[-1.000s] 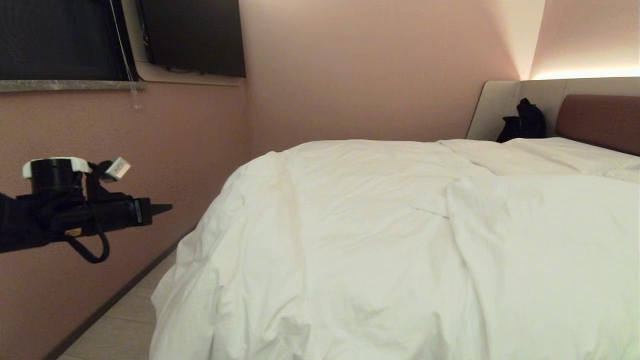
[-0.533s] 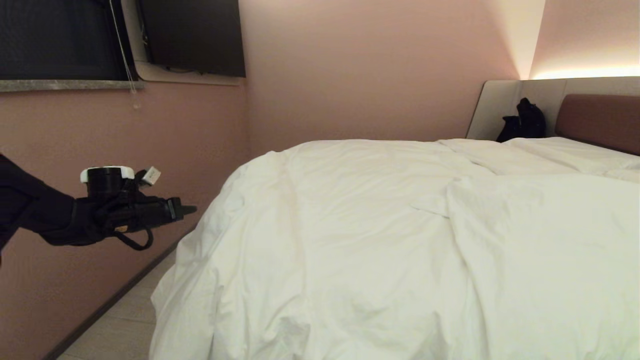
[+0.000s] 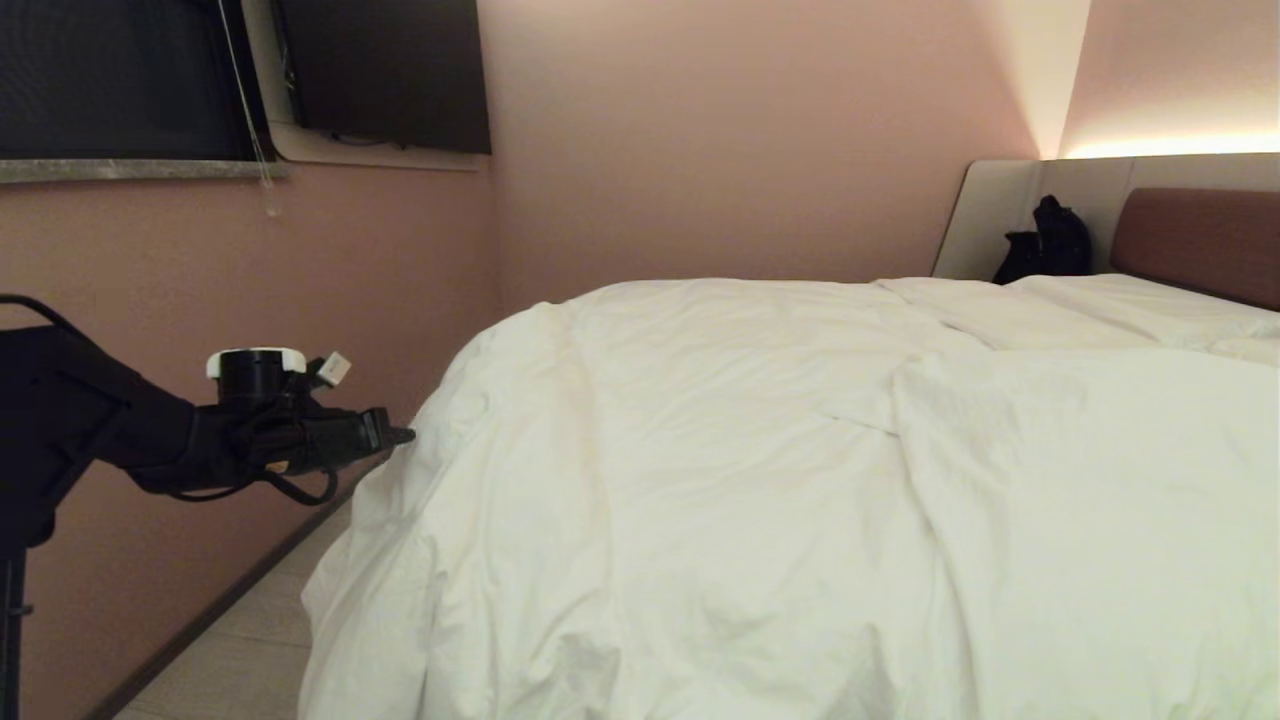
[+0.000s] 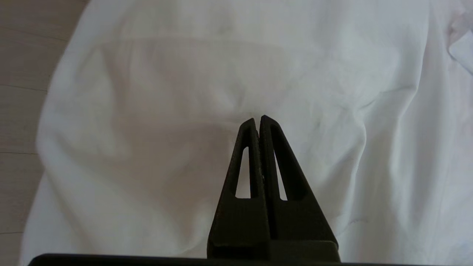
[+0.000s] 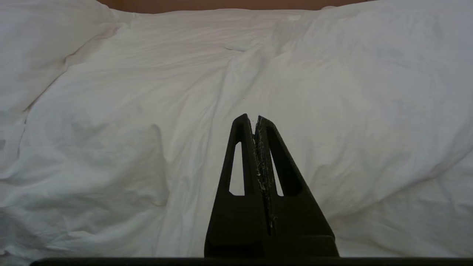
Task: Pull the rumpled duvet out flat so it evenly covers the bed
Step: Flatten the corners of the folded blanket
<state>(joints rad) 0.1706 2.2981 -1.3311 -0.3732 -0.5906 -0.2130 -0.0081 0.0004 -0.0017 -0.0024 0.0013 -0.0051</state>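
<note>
The puffy white duvet [image 3: 760, 470] lies rumpled over the bed, hanging over its left side down toward the floor, with a fold across the middle. The brown headboard [image 3: 1200, 245] in its grey surround shows at the far right. My left gripper [image 3: 405, 436] is shut and empty, held level, its tip right at the duvet's left edge. In the left wrist view the shut left gripper [image 4: 258, 119] points at the draped duvet [image 4: 166, 122]. My right gripper [image 5: 250, 117] is shut and empty, facing the duvet [image 5: 129, 111]; it is outside the head view.
A pink wall [image 3: 350, 280] runs close along the bed's left side, leaving a narrow strip of pale floor [image 3: 240, 630]. A dark window [image 3: 110, 80] and a wall screen [image 3: 390, 70] sit up high. A black bag [image 3: 1050, 245] rests by the headboard.
My left arm has reached rightward and slightly down, bringing its shut gripper from beside the wall to the duvet's left edge. The duvet has not shifted.
</note>
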